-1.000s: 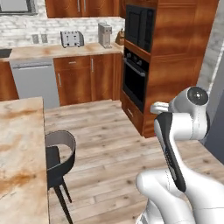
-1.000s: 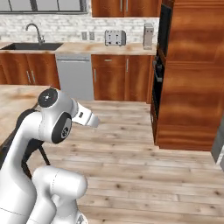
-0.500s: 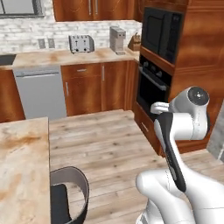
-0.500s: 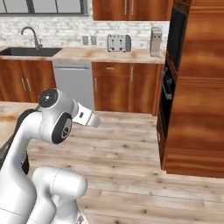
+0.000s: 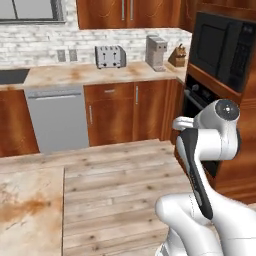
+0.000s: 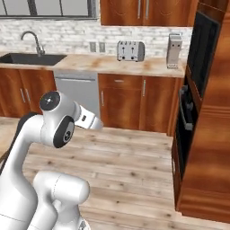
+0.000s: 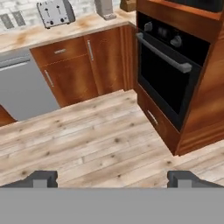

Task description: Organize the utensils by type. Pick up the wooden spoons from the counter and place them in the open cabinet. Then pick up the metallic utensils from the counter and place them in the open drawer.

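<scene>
My gripper (image 7: pixel 114 179) is open, its two dark fingertips (image 7: pixel 41 178) standing far apart with nothing between them, above bare wood floor. The counter (image 5: pixel 90 72) with beige, orange-marbled stone runs along the back wall over closed reddish-brown drawers and doors, and it also appears in the right base view (image 6: pixel 112 65) and the hand view (image 7: pixel 52 33). A corner of a second marbled counter (image 5: pixel 27 210) lies at the lower left. The wooden spoons, the metallic utensils, the open cabinet and the open drawer are out of view.
A toaster (image 5: pixel 110 56), a grey appliance (image 5: pixel 156 52) and a knife block (image 5: pixel 176 56) stand on the back counter. A dishwasher (image 5: pixel 57 117) sits below it, and a sink (image 6: pixel 31 58) lies to the left. A tall oven unit (image 7: pixel 168 74) blocks the right side.
The whole picture has shifted because the base has moved: the back counter is nearer and more centred, and the island and its dark chair have slid off to the lower left. The gripper stays open.
</scene>
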{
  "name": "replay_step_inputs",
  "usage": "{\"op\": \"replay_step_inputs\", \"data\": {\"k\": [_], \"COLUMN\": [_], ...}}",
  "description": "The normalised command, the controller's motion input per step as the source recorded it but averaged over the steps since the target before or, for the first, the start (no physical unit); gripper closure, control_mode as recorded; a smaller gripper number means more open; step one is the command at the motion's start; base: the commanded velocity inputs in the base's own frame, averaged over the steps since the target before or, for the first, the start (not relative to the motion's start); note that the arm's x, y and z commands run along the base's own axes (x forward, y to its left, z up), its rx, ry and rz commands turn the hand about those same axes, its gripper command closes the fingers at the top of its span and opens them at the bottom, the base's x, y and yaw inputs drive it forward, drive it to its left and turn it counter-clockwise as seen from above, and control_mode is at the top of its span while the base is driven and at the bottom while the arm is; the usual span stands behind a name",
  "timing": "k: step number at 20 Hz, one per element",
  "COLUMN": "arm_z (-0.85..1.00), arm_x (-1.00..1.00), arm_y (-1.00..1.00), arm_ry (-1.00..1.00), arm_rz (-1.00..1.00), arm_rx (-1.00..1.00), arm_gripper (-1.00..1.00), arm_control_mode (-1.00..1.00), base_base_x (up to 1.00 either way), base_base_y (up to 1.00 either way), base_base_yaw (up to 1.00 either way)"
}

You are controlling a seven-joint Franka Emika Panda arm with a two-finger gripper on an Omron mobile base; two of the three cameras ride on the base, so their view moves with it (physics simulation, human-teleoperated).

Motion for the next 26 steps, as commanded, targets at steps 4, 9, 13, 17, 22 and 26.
{"op": "replay_step_inputs", "data": {"k": [4, 9, 13, 17, 22, 26], "arm_z": [0.00, 0.00, 0.00, 0.00, 0.00, 0.00], "arm_x": [0.00, 0.00, 0.00, 0.00, 0.00, 0.00], "arm_y": [0.00, 0.00, 0.00, 0.00, 0.00, 0.00], "arm_ry": [0.00, 0.00, 0.00, 0.00, 0.00, 0.00], "arm_rz": [0.00, 0.00, 0.00, 0.00, 0.00, 0.00], "arm_rx": [0.00, 0.00, 0.00, 0.00, 0.00, 0.00], "arm_gripper": [-1.00, -1.00, -1.00, -1.00, -1.00, -1.00], "arm_control_mode": [1.00, 1.00, 1.00, 1.00, 1.00, 1.00], "base_base_x": [1.00, 1.00, 1.00, 0.95, 0.92, 0.99], "base_base_y": [0.00, 0.00, 0.00, 0.00, 0.00, 0.00], "base_base_yaw": [0.27, 0.38, 0.46, 0.52, 0.56, 0.49]}}
